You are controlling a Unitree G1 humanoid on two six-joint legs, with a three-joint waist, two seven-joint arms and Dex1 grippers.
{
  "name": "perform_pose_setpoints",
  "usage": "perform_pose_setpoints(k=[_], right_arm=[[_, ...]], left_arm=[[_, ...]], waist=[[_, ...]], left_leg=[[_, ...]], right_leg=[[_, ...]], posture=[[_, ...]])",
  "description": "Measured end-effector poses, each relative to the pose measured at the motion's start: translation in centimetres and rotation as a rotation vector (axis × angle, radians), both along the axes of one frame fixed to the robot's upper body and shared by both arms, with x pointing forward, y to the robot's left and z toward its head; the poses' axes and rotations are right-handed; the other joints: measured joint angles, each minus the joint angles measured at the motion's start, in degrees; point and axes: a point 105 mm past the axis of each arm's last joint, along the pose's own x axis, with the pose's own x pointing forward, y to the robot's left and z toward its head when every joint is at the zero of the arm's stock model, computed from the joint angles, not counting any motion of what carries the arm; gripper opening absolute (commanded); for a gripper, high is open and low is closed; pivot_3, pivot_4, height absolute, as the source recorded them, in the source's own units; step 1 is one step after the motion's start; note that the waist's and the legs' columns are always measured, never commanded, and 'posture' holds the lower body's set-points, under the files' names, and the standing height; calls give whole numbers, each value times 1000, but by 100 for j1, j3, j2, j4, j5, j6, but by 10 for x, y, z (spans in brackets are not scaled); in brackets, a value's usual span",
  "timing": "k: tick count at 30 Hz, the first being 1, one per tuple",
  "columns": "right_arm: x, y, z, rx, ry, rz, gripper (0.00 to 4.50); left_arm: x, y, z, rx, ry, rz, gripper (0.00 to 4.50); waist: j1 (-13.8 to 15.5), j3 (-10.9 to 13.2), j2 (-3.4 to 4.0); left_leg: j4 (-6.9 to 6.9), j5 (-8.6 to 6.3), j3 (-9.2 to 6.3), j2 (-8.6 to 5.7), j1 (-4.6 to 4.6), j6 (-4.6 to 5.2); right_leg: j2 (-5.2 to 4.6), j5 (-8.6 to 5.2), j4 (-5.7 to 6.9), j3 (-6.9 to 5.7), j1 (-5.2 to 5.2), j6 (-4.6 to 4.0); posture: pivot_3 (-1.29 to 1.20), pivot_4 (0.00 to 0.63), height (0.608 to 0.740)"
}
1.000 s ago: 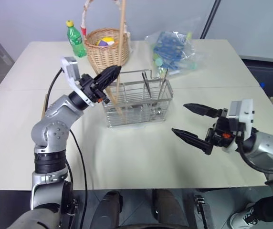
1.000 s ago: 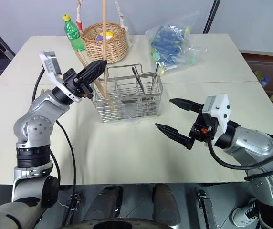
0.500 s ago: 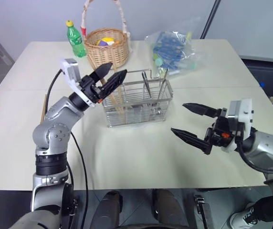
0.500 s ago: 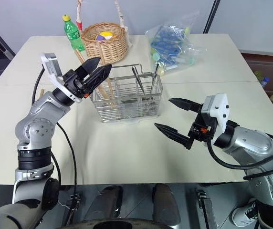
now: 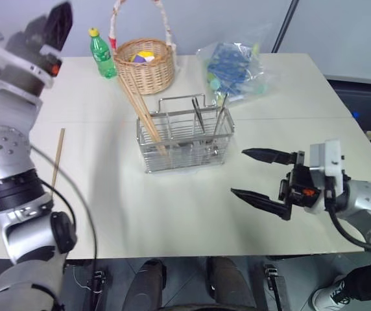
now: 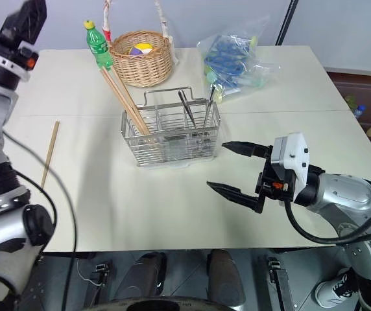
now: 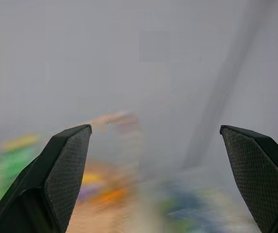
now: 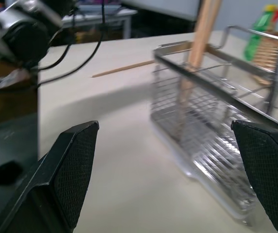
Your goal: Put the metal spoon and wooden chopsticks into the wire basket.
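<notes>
1. The table [image 6: 172, 214] gives you wide bare room along its near half; the clutter sits at the far edge: a wicker basket [image 6: 141, 58], a green bottle [image 6: 98, 45] and a plastic bag [image 6: 237, 61].
2. The wire basket [image 6: 172, 133] stands mid-table, well clear of every edge, so you can approach from the near or left side.
3. Your right gripper [image 6: 234, 170] hovers just right of the wire basket with its fingers spread wide and nothing between them, likely parked out of the way.
4. Your left gripper [image 7: 153, 179] is raised at the far left, fingers parted and empty.
5. Three wooden chopsticks [image 6: 124, 100] lean in the wire basket's left compartment, tips pointing far-left.
6. One loose chopstick [image 6: 49, 154] lies flat near the left edge, probably your next pick.
7. Metal utensils [image 6: 189, 110] stand in the right compartments; you cannot tell which is the metal spoon.
</notes>
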Motion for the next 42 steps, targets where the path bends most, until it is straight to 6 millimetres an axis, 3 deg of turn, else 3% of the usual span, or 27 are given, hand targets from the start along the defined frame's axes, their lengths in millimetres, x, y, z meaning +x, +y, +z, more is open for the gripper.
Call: perform_pose_setpoints(k=[3,6,9,11,22,28,42], right_arm=[[-1,1,2,-9,-14,25,4500],[0,2,4,-10,-22,36,4500],[2,3,3,-10,-12,43,4500],[2,4,1,-10,-5,48,4500],[3,7,-2,7,6,49,4500],[5,7,-1,12,1,28,4500],[10,6,4,22,-19,-6,4500]], left_arm=[[6,35,-58,83,266,222,4455],[-6,65,-112,139,511,404,4455],[-24,81,-147,215,701,509,4455],[-32,81,-158,249,780,521,4455],[-41,75,-162,298,904,450,4455],[-53,73,-184,271,1059,403,4455],[-54,74,-186,308,1069,298,4455]], waist=[[1,1,-3],[-7,4,-10],[-1,3,-14],[21,3,-17],[-16,2,-21],[-2,2,-22],[-1,-1,-17]], left_leg=[[-1,0,-1,0,-1,0],[-3,0,-4,1,-4,0],[-3,0,-4,1,-5,0],[-2,0,-5,0,-7,0],[-5,0,-5,1,-3,-1],[-3,0,-5,1,-4,-1],[-5,0,-4,1,-1,-1]], right_leg=[[0,0,0,0,-2,0],[0,0,3,-1,-8,0],[0,0,3,-1,-8,0],[-1,0,3,-2,-8,0],[-1,0,8,-2,-11,-1],[-1,0,8,-2,-10,-1],[-3,0,7,-2,-8,-1]], posture=[[0,150,740],[0,150,740],[0,150,740],[0,150,740],[0,150,740],[0,150,740],[0,150,740]])
